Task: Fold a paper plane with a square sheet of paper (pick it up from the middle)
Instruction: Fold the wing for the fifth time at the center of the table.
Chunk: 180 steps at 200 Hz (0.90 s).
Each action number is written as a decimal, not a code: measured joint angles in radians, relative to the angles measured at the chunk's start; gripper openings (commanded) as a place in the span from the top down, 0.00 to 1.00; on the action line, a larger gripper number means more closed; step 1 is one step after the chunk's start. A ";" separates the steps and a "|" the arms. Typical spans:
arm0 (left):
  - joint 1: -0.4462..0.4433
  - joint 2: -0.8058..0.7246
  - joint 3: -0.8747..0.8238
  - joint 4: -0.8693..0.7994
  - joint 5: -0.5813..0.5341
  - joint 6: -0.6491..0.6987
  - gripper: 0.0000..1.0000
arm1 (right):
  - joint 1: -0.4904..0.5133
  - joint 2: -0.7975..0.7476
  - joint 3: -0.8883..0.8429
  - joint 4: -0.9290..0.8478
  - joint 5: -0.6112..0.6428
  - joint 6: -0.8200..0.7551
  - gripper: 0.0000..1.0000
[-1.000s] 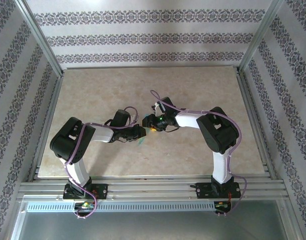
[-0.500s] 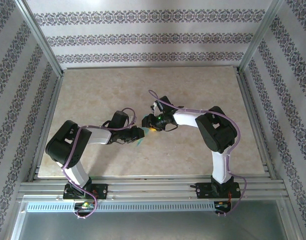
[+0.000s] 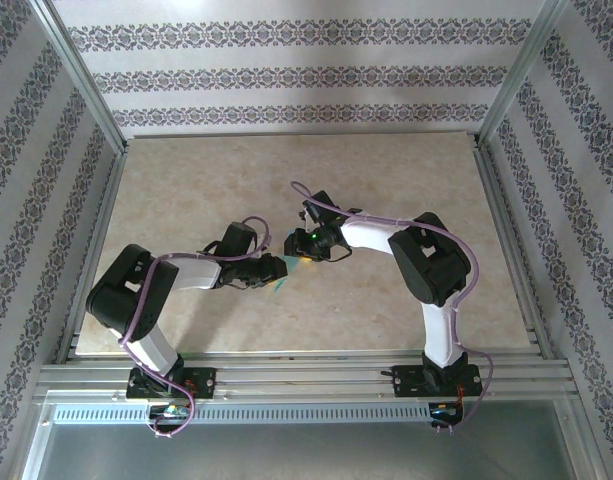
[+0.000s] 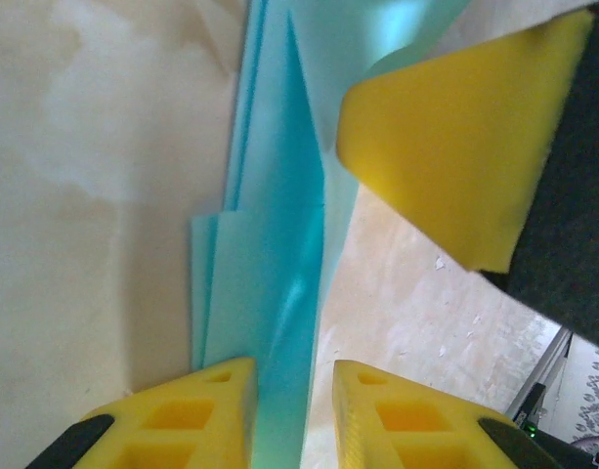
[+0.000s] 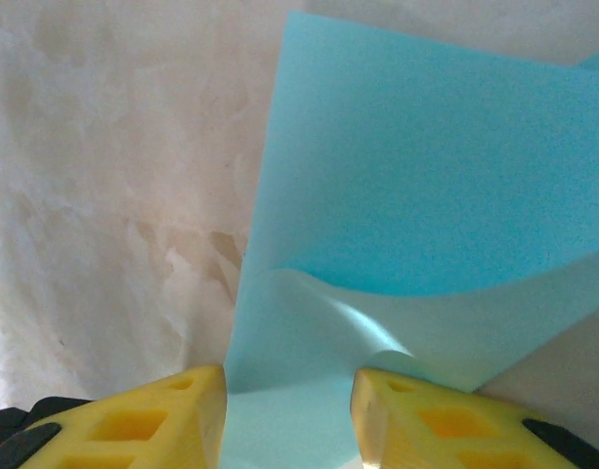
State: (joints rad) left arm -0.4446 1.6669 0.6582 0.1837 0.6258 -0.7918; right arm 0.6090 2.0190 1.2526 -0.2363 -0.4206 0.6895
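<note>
Turquoise paper, already creased into several long layers, runs straight out from between the tips of the left pincer. Those jaws stand slightly parted. The fold leans against one pad, and a sliver of bare table shows between it and the other, so the hold is slack and not a clamp. Over the last second the jaws have eased wider. From above, the left arm has sunk and stretched flatter, its elbow sliding outward.

Farther ahead of those tips, the strip slips under a yellow pad of the right pincer, which meets it from the opposite side. That arm has crept a little forward.

From the right wrist, the jaws stand well apart with paper filling the gap between them. A curled flap lifts just beyond the tips, and a flat panel lies farther out. This opening has narrowed a touch. Whether the tips actually press the sheet down is hard to tell from this angle.

This looks like a change of hold partway through folding. The left is letting go of a finished crease while the right settles in to keep the sheet in place. If the left releases before the right has weight on the paper, the layers could spring open.
</note>
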 measured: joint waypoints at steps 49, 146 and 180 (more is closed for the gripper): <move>0.000 -0.031 -0.011 -0.048 -0.009 0.003 0.83 | 0.002 0.000 0.010 -0.020 0.023 -0.009 0.54; 0.000 -0.035 0.004 -0.128 -0.027 0.048 0.75 | 0.002 0.006 0.022 -0.037 0.024 -0.008 0.54; 0.000 -0.143 0.048 -0.256 -0.090 0.106 0.68 | 0.002 0.007 0.023 -0.037 0.024 -0.008 0.54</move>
State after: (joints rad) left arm -0.4450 1.5238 0.7059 -0.0719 0.5362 -0.6853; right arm 0.6113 2.0258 1.2758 -0.2733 -0.3965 0.6815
